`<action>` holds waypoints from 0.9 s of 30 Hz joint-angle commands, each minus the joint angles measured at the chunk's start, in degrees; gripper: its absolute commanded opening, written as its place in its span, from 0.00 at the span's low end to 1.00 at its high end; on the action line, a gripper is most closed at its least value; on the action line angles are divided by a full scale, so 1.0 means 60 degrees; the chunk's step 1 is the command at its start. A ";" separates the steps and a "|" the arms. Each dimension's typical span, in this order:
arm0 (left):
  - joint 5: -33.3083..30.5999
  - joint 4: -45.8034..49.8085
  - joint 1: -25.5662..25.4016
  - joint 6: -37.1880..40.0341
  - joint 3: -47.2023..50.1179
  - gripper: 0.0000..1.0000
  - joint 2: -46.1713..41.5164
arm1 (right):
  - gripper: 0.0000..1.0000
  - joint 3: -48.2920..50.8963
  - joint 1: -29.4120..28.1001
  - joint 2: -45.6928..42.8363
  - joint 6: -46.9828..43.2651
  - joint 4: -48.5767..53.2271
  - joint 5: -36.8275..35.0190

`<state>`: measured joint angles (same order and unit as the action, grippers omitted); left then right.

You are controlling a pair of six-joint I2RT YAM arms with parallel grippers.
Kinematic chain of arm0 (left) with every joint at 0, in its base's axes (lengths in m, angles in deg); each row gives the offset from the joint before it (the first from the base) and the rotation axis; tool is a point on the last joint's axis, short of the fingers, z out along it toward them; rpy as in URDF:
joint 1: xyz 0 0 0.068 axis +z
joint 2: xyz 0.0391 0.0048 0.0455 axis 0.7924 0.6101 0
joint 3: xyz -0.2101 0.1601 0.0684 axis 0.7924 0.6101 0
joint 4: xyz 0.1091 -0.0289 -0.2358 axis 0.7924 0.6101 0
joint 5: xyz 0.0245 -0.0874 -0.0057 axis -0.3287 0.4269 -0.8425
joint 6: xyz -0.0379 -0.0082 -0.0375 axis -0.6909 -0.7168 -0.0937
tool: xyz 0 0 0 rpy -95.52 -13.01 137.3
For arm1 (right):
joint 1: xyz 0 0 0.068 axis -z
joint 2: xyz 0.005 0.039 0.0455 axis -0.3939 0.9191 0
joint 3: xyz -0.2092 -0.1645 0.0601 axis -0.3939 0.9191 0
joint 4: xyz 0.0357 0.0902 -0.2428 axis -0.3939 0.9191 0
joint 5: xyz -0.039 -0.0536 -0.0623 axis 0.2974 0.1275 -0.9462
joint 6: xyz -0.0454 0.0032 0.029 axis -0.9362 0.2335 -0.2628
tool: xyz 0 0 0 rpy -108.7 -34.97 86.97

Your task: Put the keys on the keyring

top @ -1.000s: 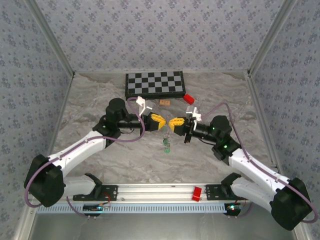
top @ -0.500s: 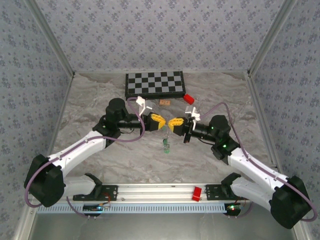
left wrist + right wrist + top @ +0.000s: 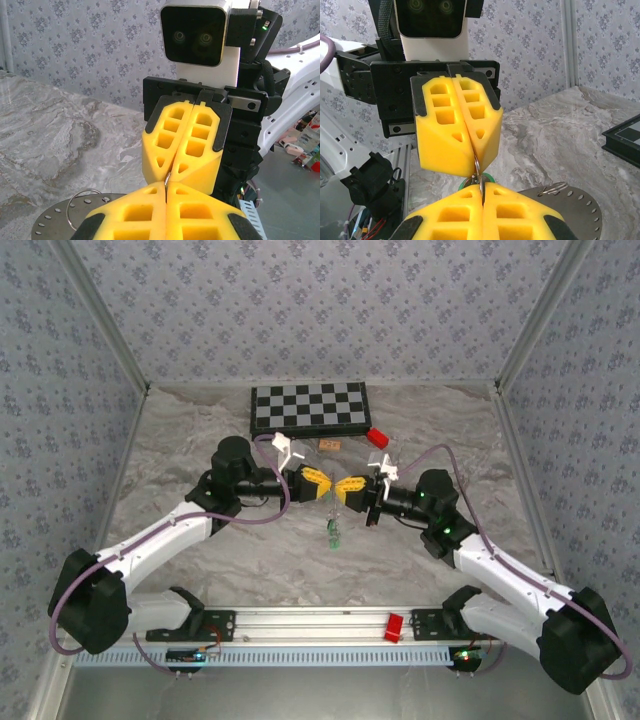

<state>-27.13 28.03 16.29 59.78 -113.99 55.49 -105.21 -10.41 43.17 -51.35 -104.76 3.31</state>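
Over the middle of the marble, my left gripper (image 3: 322,485) and right gripper (image 3: 345,488) meet tip to tip, both shut on the keyring. The keyring is a thin metal hoop seen edge-on between the yellow tips (image 3: 168,178) (image 3: 478,167). In the left wrist view my left gripper (image 3: 166,186) sits at the bottom and the right gripper (image 3: 171,170) faces it. In the right wrist view my right gripper (image 3: 481,192) is low, with the left gripper (image 3: 474,157) above it. The keys (image 3: 334,531) dangle below the grippers. One green key head (image 3: 489,176) shows just behind the ring.
A checkerboard (image 3: 308,408) lies at the back, with a red block (image 3: 377,436) and a small orange tile (image 3: 329,445) in front of it. Another red block (image 3: 394,627) sits on the front rail. A grey perforated disc (image 3: 50,222) (image 3: 580,205) carrying a loose wire ring (image 3: 553,188) lies beside the fingers.
The right gripper has edged slightly left, toward the left gripper. Both stay shut and the keys still hang beneath them.
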 commanded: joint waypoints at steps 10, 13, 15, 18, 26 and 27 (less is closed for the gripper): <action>-0.0068 0.0324 -0.0290 0.0804 -0.0117 0.00 -0.0495 | 0.00 -0.0790 0.0379 0.0461 0.1055 0.0262 0.0000; -0.0263 0.0408 -0.0337 0.1008 -0.0013 0.00 -0.0624 | 0.00 -0.0805 0.0514 0.0520 0.1404 0.0124 0.0053; -0.0351 0.0440 -0.0373 0.1091 0.0038 0.00 -0.0687 | 0.00 -0.0832 0.0577 0.0555 0.1549 0.0080 0.0091; -0.0343 0.0447 -0.0410 0.1211 0.0109 0.04 -0.0750 | 0.00 -0.0853 0.0591 0.0586 0.1605 0.0103 0.0070; -0.0110 0.0824 -0.0476 0.1355 0.0088 0.44 -0.0793 | 0.00 -0.0819 0.0620 0.0440 0.1562 0.0071 -0.0147; -0.0128 0.0839 -0.0471 0.1310 0.0070 0.44 -0.0793 | 0.00 -0.0812 0.0620 0.0436 0.1558 0.0038 -0.0132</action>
<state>-30.06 32.58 13.64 66.81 -113.33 51.84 -108.16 -6.80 46.34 -42.76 -102.44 3.31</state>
